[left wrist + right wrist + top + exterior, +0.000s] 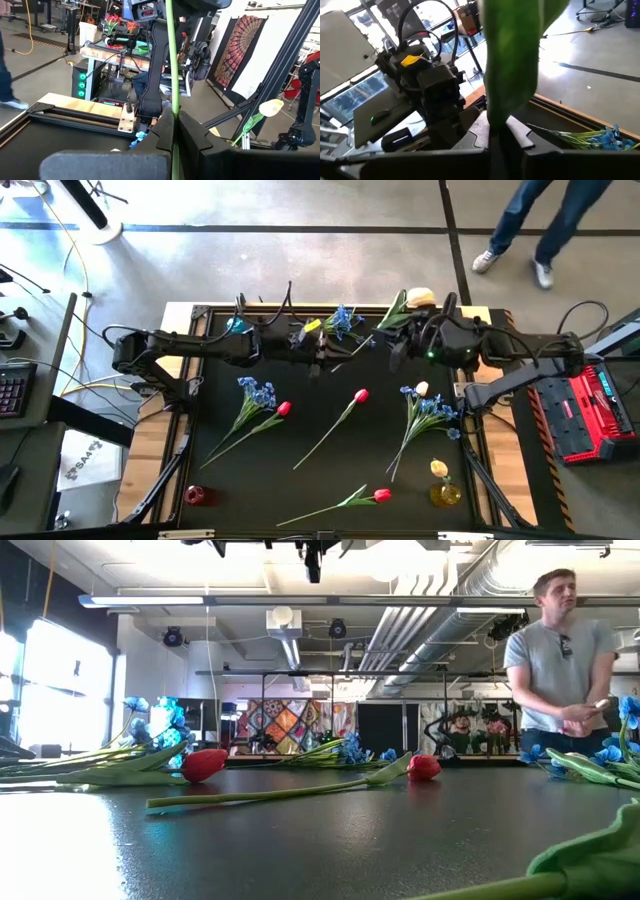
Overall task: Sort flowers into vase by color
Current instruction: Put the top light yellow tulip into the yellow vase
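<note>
A pale yellow tulip with a long green stem hangs in the air over the table's far middle. Its head points to the far right. Both grippers are shut on it. My left gripper comes from the left and is at the stem's lower part. My right gripper comes from the right and is nearer the head, by the broad leaf. In the left wrist view the stem runs upright between the fingers. My left gripper pinches the bare stem between its two fingers, coming level from the table's left, fingers across the stem. The flower is lifted clear of the table. My right gripper pinches the stem at the foot of the broad leaf, coming from the table's right and slanting slightly down. The leaf stands up past the fingers.
On the black mat lie red tulips and blue sprays. A red vase stands near left. A yellow vase holding a yellow tulip stands near right. A person stands beyond the far edge.
</note>
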Action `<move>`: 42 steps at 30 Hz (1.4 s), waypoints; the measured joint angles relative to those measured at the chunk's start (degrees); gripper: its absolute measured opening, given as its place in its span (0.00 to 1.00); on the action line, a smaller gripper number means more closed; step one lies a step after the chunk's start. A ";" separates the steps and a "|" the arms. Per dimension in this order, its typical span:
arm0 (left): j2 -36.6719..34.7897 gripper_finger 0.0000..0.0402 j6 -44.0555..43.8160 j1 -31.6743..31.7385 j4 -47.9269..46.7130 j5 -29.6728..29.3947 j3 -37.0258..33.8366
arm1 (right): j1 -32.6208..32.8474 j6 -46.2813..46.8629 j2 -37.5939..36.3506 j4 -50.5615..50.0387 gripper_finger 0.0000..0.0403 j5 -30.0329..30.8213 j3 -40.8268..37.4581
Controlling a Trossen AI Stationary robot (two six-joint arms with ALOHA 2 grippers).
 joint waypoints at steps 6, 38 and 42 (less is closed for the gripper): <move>0.00 0.11 -0.04 0.00 -2.02 -0.24 0.00 | 0.27 -0.23 -0.63 -11.34 0.01 -1.21 3.80; 0.00 0.32 -5.89 -11.94 -8.16 -23.70 -0.07 | 35.80 30.46 -0.79 -60.36 0.00 -0.08 15.52; 0.00 0.32 -6.25 -12.93 -8.27 -25.06 -0.09 | 40.28 36.06 -0.79 -60.39 0.00 0.62 11.14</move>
